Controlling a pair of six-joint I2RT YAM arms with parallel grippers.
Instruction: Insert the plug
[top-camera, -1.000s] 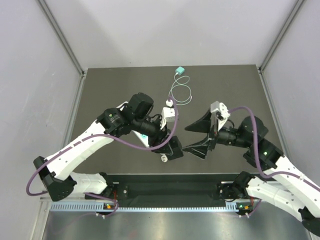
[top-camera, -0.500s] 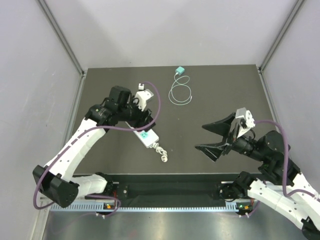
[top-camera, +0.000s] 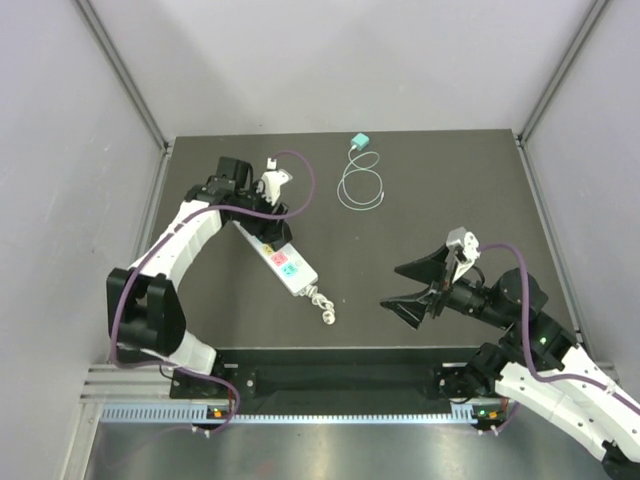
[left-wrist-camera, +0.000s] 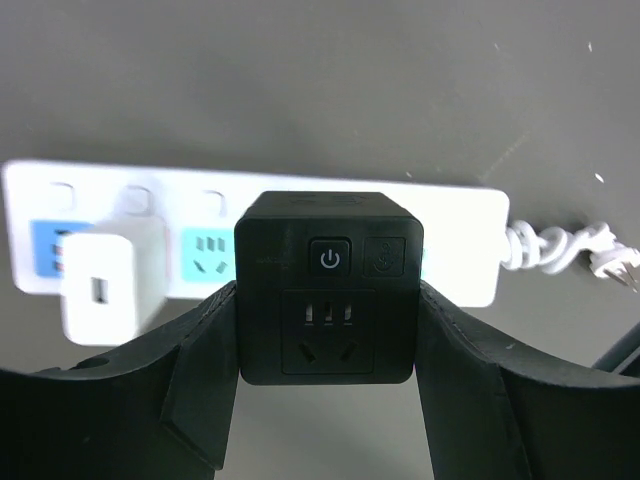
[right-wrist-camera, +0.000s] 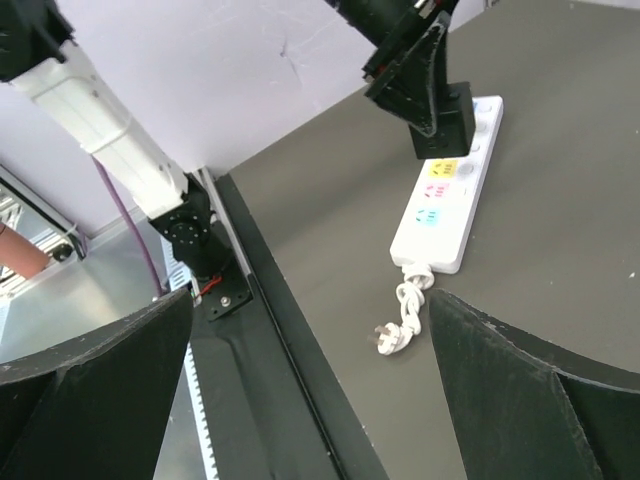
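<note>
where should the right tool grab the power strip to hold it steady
Grip the power strip at its cord end, from above, fingers across the narrow width. It lies flat with long parallel sides, and that end is clear of the left tool holding the black cube. The right tool is open.

- Tabletop (top-camera: 450, 180): dark grey, matte, rectangular. Small pale specks (left-wrist-camera: 598, 178) show on it in the left wrist view.
- Enclosure: plain pale grey back panel (top-camera: 350, 60), left panel (top-camera: 60, 170), right panel (top-camera: 600, 170).
- Slanted metal posts (top-camera: 125, 75) run along both back corners.
- Near edge: black base bar (top-camera: 340, 380), perforated rail (top-camera: 330, 412), then brushed metal sheet (top-camera: 330, 455).
- Light even and diffuse; shadows soft.
</note>
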